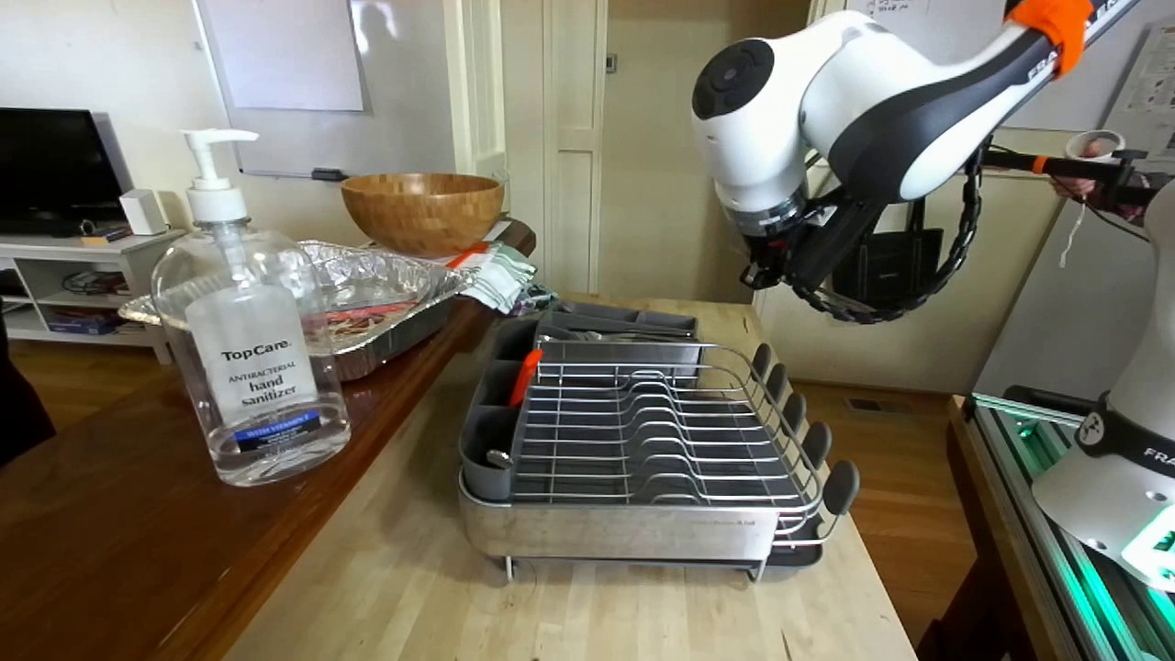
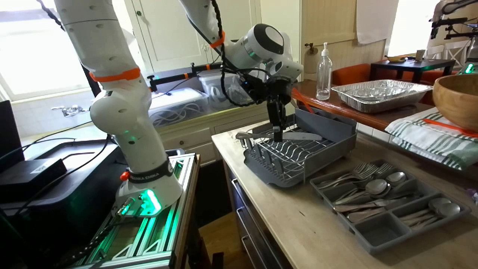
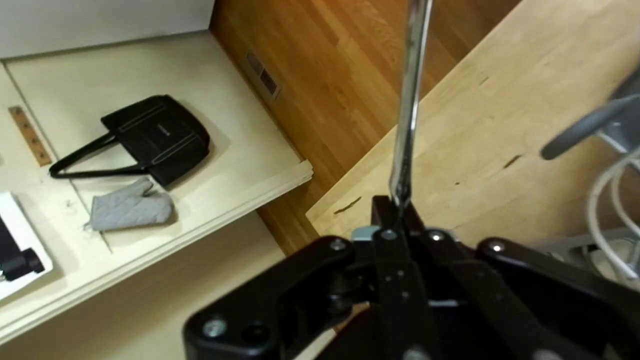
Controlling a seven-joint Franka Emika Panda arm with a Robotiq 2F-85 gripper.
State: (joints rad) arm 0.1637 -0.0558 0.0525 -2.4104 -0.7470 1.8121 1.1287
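Observation:
My gripper (image 2: 277,135) is shut on a silver table knife (image 2: 304,136). The knife lies roughly level across the black fingers, its handle on one side and its broad blade on the other. In the wrist view the fingertips (image 3: 400,210) pinch the knife (image 3: 411,95), seen nearly edge-on. In an exterior view the gripper (image 1: 760,275) hangs high by the counter's far right edge; the knife cannot be made out there. The grey and steel dish rack (image 1: 624,532) stands on the wooden counter, lower than the gripper. In another exterior picture the knife overlaps the rack (image 2: 330,149).
A grey cutlery tray (image 2: 384,229) with forks, spoons and knives is beside the rack. A red handle (image 1: 525,376) stands in the rack's cup. A sanitizer bottle (image 1: 262,367), foil pan (image 1: 395,340) and wooden bowl (image 1: 422,216) stand on the raised brown ledge.

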